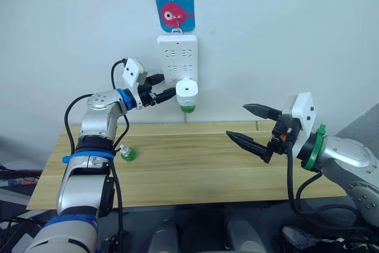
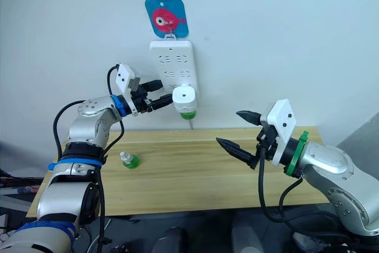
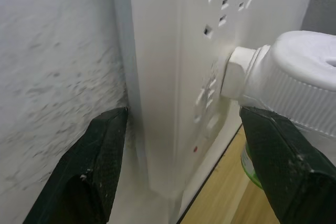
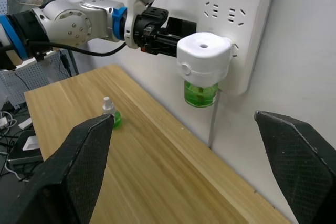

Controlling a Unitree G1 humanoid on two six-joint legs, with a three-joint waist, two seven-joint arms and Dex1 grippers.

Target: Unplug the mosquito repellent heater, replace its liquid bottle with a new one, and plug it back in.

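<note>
Heater plugged into the wall strip, left tool at its side.

Eye views: the mosquito repellent heater (image 1: 187, 90) sits in the power strip (image 1: 177, 54); the left tool (image 1: 165, 95) is open beside it. The right tool (image 1: 251, 125) hangs open over the tabletop (image 1: 195, 164). Right wrist view: 1 green bottle (image 4: 111, 115) stands on the tabletop.

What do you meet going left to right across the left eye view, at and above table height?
Green liquid bottle on the table → left gripper → mosquito repellent heater, plugged into the power strip → right gripper, open over the table.
</note>
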